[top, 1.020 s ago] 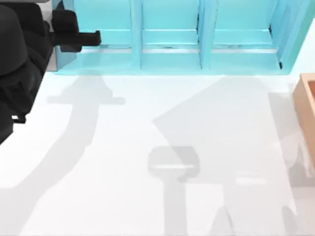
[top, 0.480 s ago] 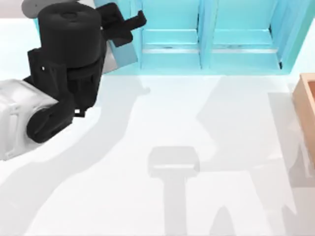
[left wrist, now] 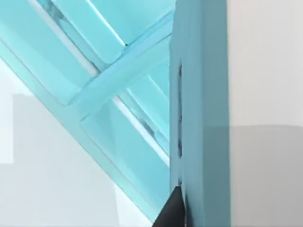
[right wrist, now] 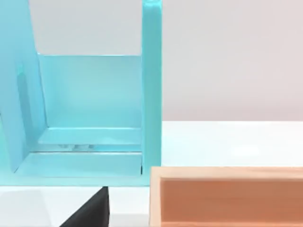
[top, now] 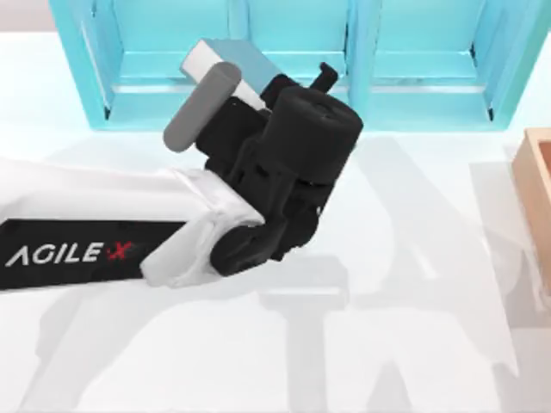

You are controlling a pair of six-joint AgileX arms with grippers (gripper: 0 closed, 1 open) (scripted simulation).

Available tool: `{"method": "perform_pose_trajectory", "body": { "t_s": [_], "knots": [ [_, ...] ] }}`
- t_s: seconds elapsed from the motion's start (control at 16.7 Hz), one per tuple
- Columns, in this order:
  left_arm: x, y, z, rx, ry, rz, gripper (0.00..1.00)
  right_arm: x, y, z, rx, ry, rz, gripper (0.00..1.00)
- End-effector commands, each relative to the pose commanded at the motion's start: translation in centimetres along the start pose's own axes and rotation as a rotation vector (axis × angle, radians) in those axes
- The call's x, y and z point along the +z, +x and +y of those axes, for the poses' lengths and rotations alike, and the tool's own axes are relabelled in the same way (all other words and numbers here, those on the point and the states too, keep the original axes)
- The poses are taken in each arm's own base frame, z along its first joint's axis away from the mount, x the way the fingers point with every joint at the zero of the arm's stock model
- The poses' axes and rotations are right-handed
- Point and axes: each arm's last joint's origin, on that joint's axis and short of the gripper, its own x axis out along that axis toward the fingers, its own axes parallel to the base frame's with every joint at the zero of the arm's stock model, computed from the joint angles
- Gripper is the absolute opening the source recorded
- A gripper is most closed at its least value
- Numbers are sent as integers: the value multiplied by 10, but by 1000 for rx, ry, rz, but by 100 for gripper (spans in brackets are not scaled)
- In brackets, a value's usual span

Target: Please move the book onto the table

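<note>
The left gripper point(top: 245, 112) was up by the front of the turquoise shelf point(top: 413, 52), a little left of the middle of the top view. It seemed to be clamped on the book point(top: 237, 56). In the left wrist view one dark finger point(left wrist: 173, 213) pressed right against the side of the book's blue cover, and the book stood up tall from it. The other finger was hidden behind the book, so the hold is a best guess.

The book was in the air, not on the table point(top: 413, 258). It hung over the shelf's front edge, close to the post between the left and middle boxes of the shelf. It was tipped, and its long side ran on a slant, with the white pages facing the top view's left.

The bare white table lay in front of the shelf, under and around the arm. So the book likely had to come away from the shelf and then down, and be laid flat.

The right gripper point(right wrist: 90, 213) was parked far off by the wooden box point(top: 535, 189). Whether it was open or closed could not be told. The left arm was much nearer.
</note>
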Motion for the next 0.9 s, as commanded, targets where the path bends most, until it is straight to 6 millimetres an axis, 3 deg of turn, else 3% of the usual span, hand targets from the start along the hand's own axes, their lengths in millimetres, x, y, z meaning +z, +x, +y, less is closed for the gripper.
{"method": "perform_pose_trajectory", "body": {
  "t_s": [0.24,0.48,0.66,0.9],
  "knots": [
    [-56,-9,3,25,-252,-29,0,0,0,0,0,0,0,100],
    [-96,-23,2,3,-480,-65,0,0,0,0,0,0,0,100],
    [-113,-33,-1,-24,-610,-82,0,0,0,0,0,0,0,100],
    [-121,-37,-3,-41,-675,-90,0,0,0,0,0,0,0,100]
  ]
}}
